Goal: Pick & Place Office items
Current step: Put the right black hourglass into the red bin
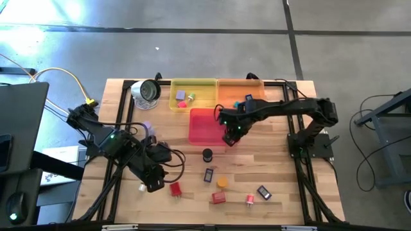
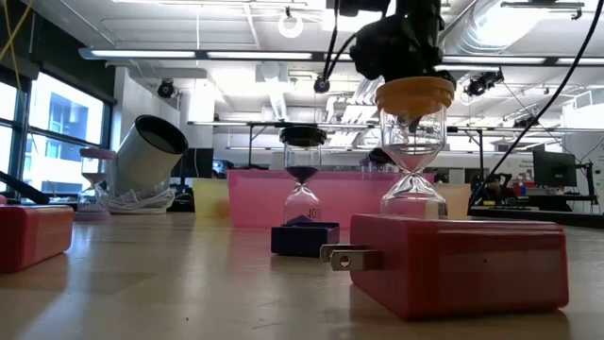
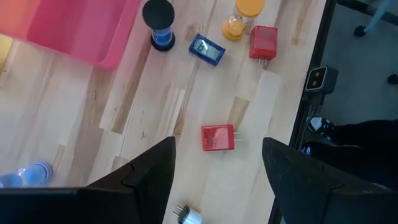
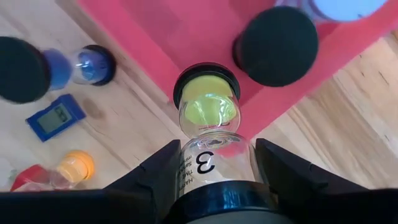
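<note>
Yellow-sand hourglass (image 4: 208, 134) (marked 3) sits clamped in the right gripper (image 1: 229, 136) jaws over the pink tray (image 1: 205, 125); left gripper (image 1: 154, 184) jaws gape empty.

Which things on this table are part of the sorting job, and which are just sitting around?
Job items: hourglass timer held in the right tool, red plug adapter, blue digital timer, orange-capped hourglass.
Lying about: silver-rimmed round object, yellow cable.
</note>
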Robot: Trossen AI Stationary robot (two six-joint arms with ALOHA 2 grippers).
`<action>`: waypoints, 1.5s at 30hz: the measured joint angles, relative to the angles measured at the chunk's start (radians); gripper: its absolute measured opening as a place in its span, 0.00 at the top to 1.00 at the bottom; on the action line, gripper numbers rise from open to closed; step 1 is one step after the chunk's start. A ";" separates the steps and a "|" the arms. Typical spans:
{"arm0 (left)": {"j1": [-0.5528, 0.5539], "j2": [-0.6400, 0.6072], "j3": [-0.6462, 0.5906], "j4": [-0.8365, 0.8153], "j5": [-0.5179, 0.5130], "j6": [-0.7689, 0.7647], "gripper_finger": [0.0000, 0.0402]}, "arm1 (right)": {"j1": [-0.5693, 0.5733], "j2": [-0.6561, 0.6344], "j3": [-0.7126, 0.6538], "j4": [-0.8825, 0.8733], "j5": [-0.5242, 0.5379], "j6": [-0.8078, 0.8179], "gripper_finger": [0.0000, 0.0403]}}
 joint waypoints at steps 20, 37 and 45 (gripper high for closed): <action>0.003 0.000 0.000 0.003 -0.003 0.062 0.42 | -0.043 0.110 0.000 -0.005 -0.022 0.030 0.54; -0.021 0.000 0.000 0.003 -0.003 0.061 0.42 | -0.056 0.146 0.000 0.052 -0.014 0.020 0.49; -0.045 0.000 0.000 0.009 -0.004 0.031 0.42 | -0.060 0.146 0.000 0.060 -0.014 0.020 0.49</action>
